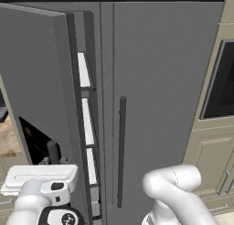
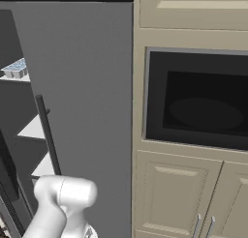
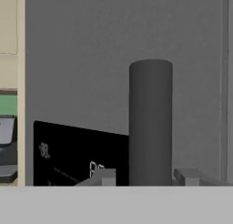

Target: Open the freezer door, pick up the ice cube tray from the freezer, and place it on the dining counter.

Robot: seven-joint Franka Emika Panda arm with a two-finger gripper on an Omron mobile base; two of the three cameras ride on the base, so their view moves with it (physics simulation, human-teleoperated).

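Freezer door (image 1: 36,82): tall narrow grey slab, swung partly open at 9 o'clock in the left base view, black dispenser panel (image 3: 77,155) low on its face. Beside it the wider plain grey door (image 1: 160,96) is closed, 1 long dark bar handle. Freezer (image 1: 87,119) interior shows white shelves through the gap. Gripper (image 3: 148,177) pinches the freezer door's dark handle (image 3: 150,123), 1 fingertip each side. Ice cube tray (image 2: 15,67): small pale-blue grid on an upper shelf, 9 o'clock in the right base view.

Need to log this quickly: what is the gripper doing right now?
Gripper: shut on the long dark vertical handle of the tall grey freezer door.
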